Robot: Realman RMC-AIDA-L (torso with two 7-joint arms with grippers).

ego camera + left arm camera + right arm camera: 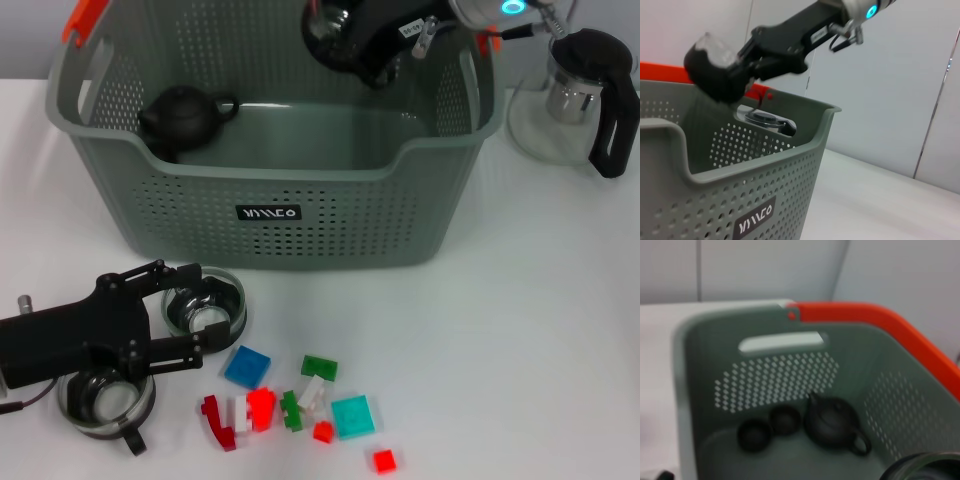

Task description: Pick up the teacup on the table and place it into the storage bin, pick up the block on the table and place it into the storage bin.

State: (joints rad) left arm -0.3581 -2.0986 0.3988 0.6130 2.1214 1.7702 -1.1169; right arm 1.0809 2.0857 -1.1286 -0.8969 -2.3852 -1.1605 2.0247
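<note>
The grey-green storage bin [300, 180] stands at the back of the table, its labelled wall [760, 200] facing me. My right gripper [345, 42] hangs over the bin's right side, shut on a glass teacup [328, 28] whose rim [922, 466] shows in the right wrist view. Low at the front left, my left gripper [205, 305] is open, its fingers above a second glass teacup [208, 298]. A third teacup [105, 400] sits under that arm. Several loose blocks, such as a blue block [247, 366], lie at the front centre.
Inside the bin are a black teapot [182, 115] and two small black cups [770, 426]. A glass teapot [585, 90] with a black handle stands right of the bin. The bin's rim carries orange-red handle pieces [82, 18].
</note>
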